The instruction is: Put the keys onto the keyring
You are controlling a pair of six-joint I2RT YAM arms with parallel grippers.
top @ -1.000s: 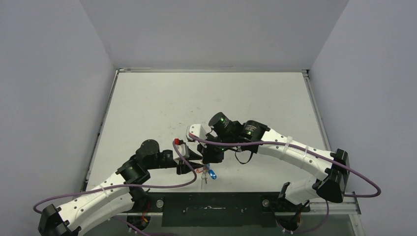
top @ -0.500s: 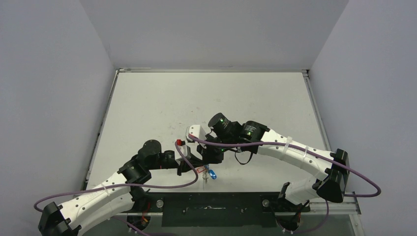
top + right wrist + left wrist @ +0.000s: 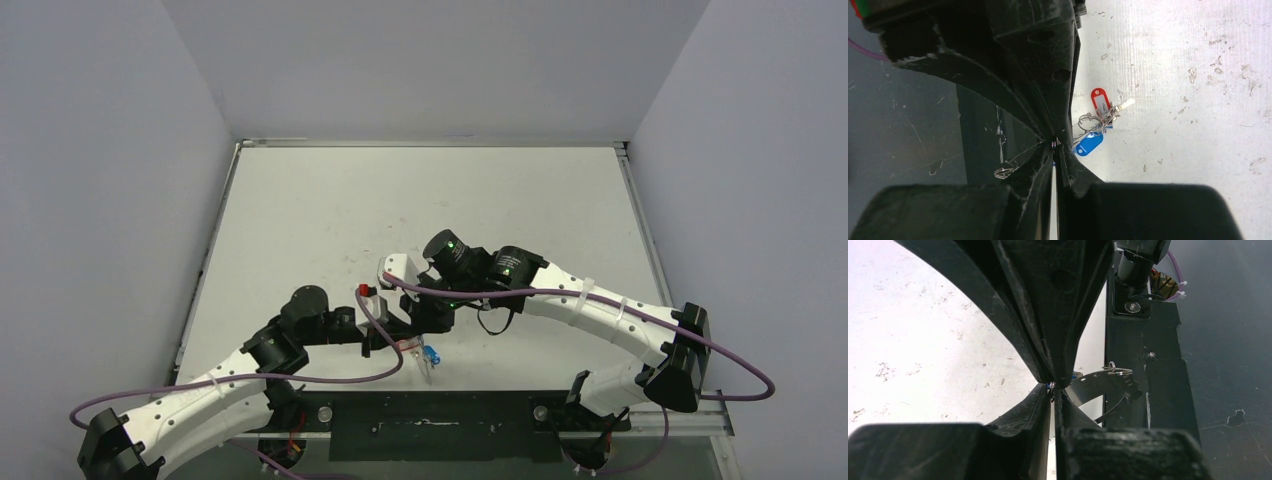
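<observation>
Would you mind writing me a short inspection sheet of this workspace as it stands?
Surface: white table, scuffed with dark marks; black strip along near edge.
Job's things: keyring wire pinched at one spot; clip free to one side; keys with red tag and blue tag bunched beside it.
Clutter: nothing seen.
Grippers: left gripper and right gripper tip to tip, jaws shut on keyring.
Cables: purple cables trail in loops on both sides.
Surroundings: grey walls on three sides.

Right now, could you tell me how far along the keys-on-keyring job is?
Done: the left gripper and right gripper each have their jaws shut on the keyring. In hand: the red-tagged key and blue-tagged key sit bunched against its wire beside the right jaws. Left: I cannot tell whether either key is fully threaded. That needs confirming, then release.
</observation>
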